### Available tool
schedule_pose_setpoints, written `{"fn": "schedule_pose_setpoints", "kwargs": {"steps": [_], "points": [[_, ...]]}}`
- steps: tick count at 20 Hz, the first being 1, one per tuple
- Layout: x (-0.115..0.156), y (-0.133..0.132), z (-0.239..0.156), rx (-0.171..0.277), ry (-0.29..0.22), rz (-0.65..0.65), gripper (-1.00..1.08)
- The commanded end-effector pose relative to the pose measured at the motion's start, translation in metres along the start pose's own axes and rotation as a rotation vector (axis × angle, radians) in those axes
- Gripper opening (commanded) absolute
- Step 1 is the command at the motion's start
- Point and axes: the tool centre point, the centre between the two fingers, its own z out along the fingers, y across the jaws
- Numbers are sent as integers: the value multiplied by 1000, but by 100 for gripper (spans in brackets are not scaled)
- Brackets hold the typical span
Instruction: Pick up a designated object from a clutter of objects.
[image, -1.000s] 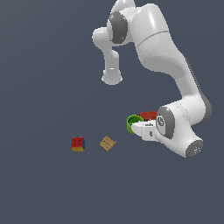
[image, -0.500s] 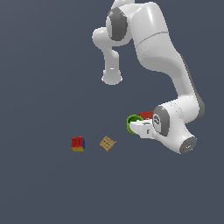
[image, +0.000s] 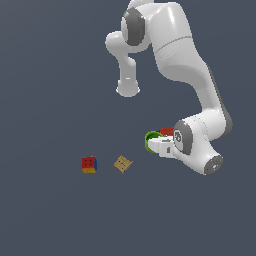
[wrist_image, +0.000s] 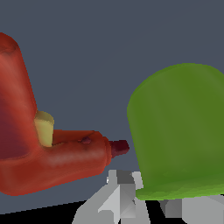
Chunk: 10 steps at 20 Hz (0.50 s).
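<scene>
The green cup (image: 149, 140) sits next to the red toy drill (image: 166, 131), at the tip of my hand. My gripper (image: 153, 145) reaches in low from the exterior view's right. In the wrist view the cup (wrist_image: 179, 131) is close up with its opening turned away. My gripper (wrist_image: 151, 205) has one grey finger (wrist_image: 118, 194) just outside the cup's near wall and the other finger (wrist_image: 192, 212) behind its lower edge. The jaws stand close together on that wall. The drill (wrist_image: 48, 153) lies beside the cup, with its dark bit pointing at it.
The multicoloured cube (image: 89, 164) and the flat tan square block (image: 122, 163) lie apart on the dark floor, well off to the exterior view's left of the cup. The arm's white base post (image: 128, 85) stands further back.
My hand has slid a little toward the exterior view's left, onto the cup, and has nearly stopped. The cup, drill, cube and tan block have not visibly moved.
</scene>
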Motion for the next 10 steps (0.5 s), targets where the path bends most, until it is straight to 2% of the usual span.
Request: {"fn": "schedule_pose_setpoints", "kwargs": {"steps": [1, 10], "points": [[0, 0, 0, 0, -1, 0, -100], [-5, 6, -4, 0, -1, 0, -100]]}}
